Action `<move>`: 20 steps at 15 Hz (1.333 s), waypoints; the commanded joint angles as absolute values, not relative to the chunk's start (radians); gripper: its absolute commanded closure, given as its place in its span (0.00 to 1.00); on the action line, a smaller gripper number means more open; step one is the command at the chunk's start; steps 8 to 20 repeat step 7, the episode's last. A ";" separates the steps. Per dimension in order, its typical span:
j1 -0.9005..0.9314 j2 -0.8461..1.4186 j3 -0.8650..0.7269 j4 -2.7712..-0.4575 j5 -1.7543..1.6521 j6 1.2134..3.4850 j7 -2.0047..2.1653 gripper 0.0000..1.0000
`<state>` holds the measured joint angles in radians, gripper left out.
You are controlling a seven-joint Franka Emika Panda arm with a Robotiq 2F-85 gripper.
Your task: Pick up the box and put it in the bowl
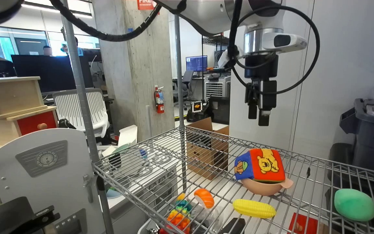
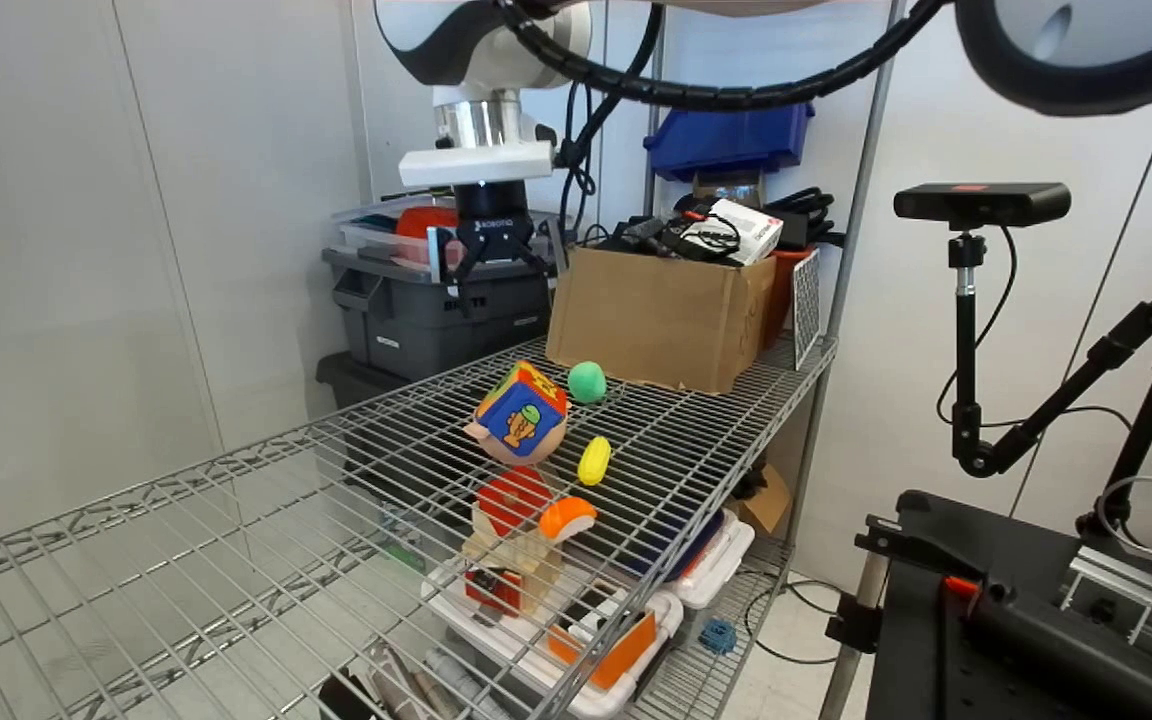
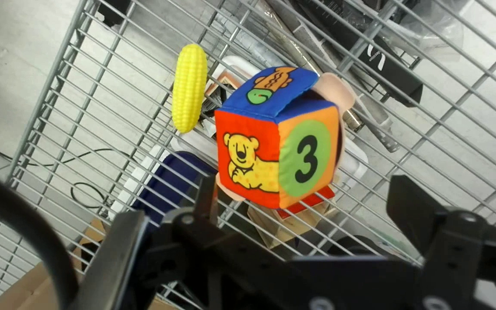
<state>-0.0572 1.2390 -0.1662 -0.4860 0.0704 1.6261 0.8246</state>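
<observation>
The box (image 3: pixel 269 146) sits tilted in the bowl (image 1: pixel 261 189), most of its bulk above the rim; over it, near twelve o'clock in both exterior views, hangs the gripper (image 3: pixel 302 187), its fingers (image 3: pixel 413 211) spread wide apart and well clear of the box. Only in the wrist view can the black 3 be read, on a green disc in an orange face, and there a dark gap runs along the edge of the blue face (the yellow bear on the red face is lying down). The corn (image 1: pixel 254 208), at six o'clock from the bowl in an exterior view, lies at ten o'clock from the box in the wrist view. The exterior views add the sushi (image 1: pixel 204 198) and a green lump (image 1: pixel 355 204), near nine and three o'clock from the bowl in an exterior view. In an exterior view a carton (image 2: pixel 641 315) stands between one and two o'clock from the bowl; in an exterior view a red extinguisher (image 1: pixel 158 100) shows against a concrete column (image 1: pixel 138 74). The box looks like padded cloth; the bowl is smooth pink plastic, round, with a tab (image 1: pixel 287 183) at three o'clock in an exterior view. The corn is knobbly, the sushi orange with pale stripes over a white base, the green lump smooth and rounded, the carton brown, the shelf (image 2: pixel 236 560) grey wire in parallel rods.
</observation>
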 commanded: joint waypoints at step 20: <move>-0.053 1.185 -0.162 -0.482 0.071 1.544 0.776 0.00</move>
